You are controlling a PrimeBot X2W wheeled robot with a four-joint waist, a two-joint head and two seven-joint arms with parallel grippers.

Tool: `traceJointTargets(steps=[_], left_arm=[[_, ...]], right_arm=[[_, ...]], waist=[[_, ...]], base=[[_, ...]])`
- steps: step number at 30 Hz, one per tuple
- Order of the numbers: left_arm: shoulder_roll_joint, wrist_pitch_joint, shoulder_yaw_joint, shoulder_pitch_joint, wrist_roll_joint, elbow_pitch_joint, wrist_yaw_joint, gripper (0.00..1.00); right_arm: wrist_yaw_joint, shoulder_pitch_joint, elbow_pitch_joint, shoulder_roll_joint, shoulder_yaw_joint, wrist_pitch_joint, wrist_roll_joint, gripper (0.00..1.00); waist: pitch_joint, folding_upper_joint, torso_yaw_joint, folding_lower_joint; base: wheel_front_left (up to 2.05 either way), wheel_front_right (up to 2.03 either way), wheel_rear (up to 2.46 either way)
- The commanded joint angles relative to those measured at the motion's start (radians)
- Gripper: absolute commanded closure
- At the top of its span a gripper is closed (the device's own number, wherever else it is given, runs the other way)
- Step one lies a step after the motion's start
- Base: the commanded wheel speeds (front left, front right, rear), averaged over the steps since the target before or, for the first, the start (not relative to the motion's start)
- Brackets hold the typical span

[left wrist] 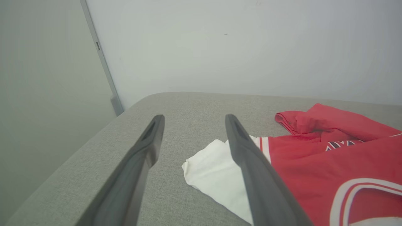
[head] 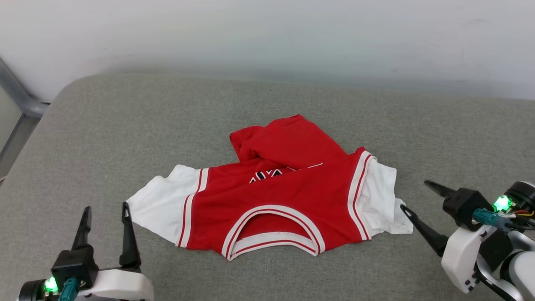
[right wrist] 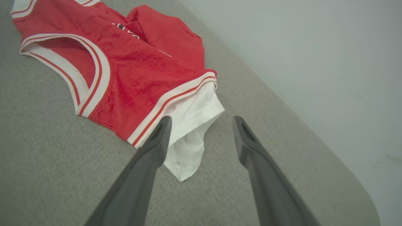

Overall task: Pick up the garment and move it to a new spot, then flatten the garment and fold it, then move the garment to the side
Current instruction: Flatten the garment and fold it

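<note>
1. Left gripper (head: 105, 207) (left wrist: 194, 117): raised above the cushion at the near left, fingers pointing away from the robot, spread wide, nothing between them. Inner fingertip, seen from the head, just beside the outer edge of the left-side sleeve (head: 161, 205); not touching it.
2. Right gripper (head: 414, 195) (right wrist: 202, 118): raised above the cushion at the near right, fingers angled inward toward the shirt, spread wide, holding nothing. Nearer fingertip, seen from the head, just beside the hem of the right-side sleeve (head: 378, 196); seen from the right wrist, one finger crosses in front of that sleeve.
3. Garment (head: 276, 196) (left wrist: 329, 163) (right wrist: 141, 72): red jersey-style T-shirt, lying between the two grippers at the middle of the cushion (head: 104, 125), free of both. Collar toward the robot, sleeves out to either side.
4. Collar (head: 271, 232): white with red stripe, open and curved, at the shirt's near edge.
5. Sleeves: white, short, joined to the red body by white-and-red striped trim; left one spread fairly flat, right one bunched and creased.
6. Lettering (head: 271, 174): black with white outline, partly hidden, unreadable.
7. Red flap (head: 288, 142): far part of the shirt folded back over the body, lying across the top of the lettering.
8. Cushion: grey woven fabric, rounded far-left corner, carrying the shirt.
9. Wall (head: 267, 37): pale, plain, behind the cushion.
10. Metal post (head: 16, 96) (left wrist: 100, 59): grey, at the far left beside the cushion's corner.
</note>
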Motion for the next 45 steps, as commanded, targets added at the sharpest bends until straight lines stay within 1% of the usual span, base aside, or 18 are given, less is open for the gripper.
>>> traceJointTargets(steps=[1,2,3,6,9,14,16,20,21,22,23,27,32,37,40,45], left_arm=[[-0.01,-0.002,0.004,0.005,0.012,-0.005,-0.007,0.0],[-0.019,-0.002,0.009,0.001,0.02,-0.005,-0.013,0.0],[-0.049,-0.002,0.017,-0.01,0.046,-0.008,-0.03,0.0],[-0.077,-0.002,0.023,-0.023,0.069,-0.008,-0.047,0.0],[-0.104,-0.002,0.029,-0.041,0.088,-0.004,-0.065,0.0],[-0.144,-0.002,0.045,-0.076,0.119,0.006,-0.094,0.0],[-0.158,-0.002,0.049,-0.087,0.131,0.01,-0.106,0.0],[-0.181,-0.002,0.067,-0.098,0.149,0.019,-0.124,0.0],[-0.184,-0.002,0.074,-0.097,0.154,0.021,-0.127,0.0],[-0.187,-0.002,0.081,-0.094,0.157,0.023,-0.13,0.0],[-0.19,-0.002,0.086,-0.092,0.163,0.025,-0.134,0.0],[-0.204,-0.002,0.102,-0.082,0.178,0.04,-0.146,0.0],[-0.21,-0.003,0.122,-0.056,0.193,0.06,-0.158,0.0],[-0.215,-0.003,0.139,-0.026,0.203,0.07,-0.168,0.0],[-0.217,-0.003,0.148,-0.011,0.208,0.069,-0.169,0.0],[-0.216,-0.003,0.16,0.003,0.214,0.07,-0.183,0.0]], right_arm=[[-0.001,-0.025,-0.004,-0.028,0.03,0.032,0.027,0.0],[-0.001,-0.041,-0.007,-0.054,0.061,0.065,0.054,0.0],[-0.001,-0.083,-0.01,-0.125,0.147,0.165,0.127,0.0],[-0.001,-0.12,-0.015,-0.174,0.226,0.246,0.186,0.0],[-0.001,-0.16,-0.003,-0.205,0.294,0.285,0.215,0.0],[-0.001,-0.216,0.062,-0.213,0.384,0.296,0.256,0.0],[-0.001,-0.233,0.097,-0.219,0.429,0.293,0.247,0.0],[-0.001,-0.246,0.166,-0.206,0.517,0.279,0.269,0.0],[-0.001,-0.253,0.178,-0.202,0.533,0.267,0.274,0.41],[-0.001,-0.26,0.189,-0.196,0.542,0.253,0.283,0.65],[-0.001,-0.268,0.199,-0.192,0.556,0.247,0.288,1.0],[-0.001,-0.291,0.22,-0.189,0.566,0.192,0.32,1.0],[-0.001,-0.261,0.191,-0.187,0.506,0.111,0.379,1.0],[-0.001,-0.156,0.134,-0.225,0.407,0.08,0.448,1.0],[-0.001,-0.084,0.107,-0.254,0.329,0.074,0.469,1.0],[-0.001,0.047,0.126,-0.262,0.193,0.069,0.504,1.0]], waist=[[0.012,0.0,0.011,0.0001],[0.02,0.0,0.015,0.0001],[0.046,0.0,0.031,0.0001],[0.077,0.0,0.048,0.0001],[0.111,0.0,0.067,0.0001],[0.163,0.0,0.095,0.0001],[0.178,0.0,0.104,0.0001],[0.189,0.0,0.108,0.0001],[0.189,0.0,0.105,0.0001],[0.188,0.0,0.101,0.0001],[0.185,0.0,0.096,0.0001],[0.158,0.0,0.072,0.0001],[0.104,0.0,0.035,0.0001],[0.059,0.0,-0.004,0.0001],[0.046,0.0,-0.024,0.0001],[0.038,0.0,-0.043,0.0001]], base=[[0.0,0.0,0.0],[0.0,0.0,0.0],[0.0,0.0,0.0],[0.0,0.0,0.0],[0.0,0.0,0.0],[0.0,0.0,0.0],[0.0,0.0,0.0],[0.0,0.0,0.0],[0.0,0.0,0.0],[0.0,0.0,0.0],[0.0,0.0,0.0],[0.0,0.0,0.0],[0.0,0.0,0.0],[0.0,0.0,0.0],[0.0,0.0,0.0],[0.0,0.0,0.0]])
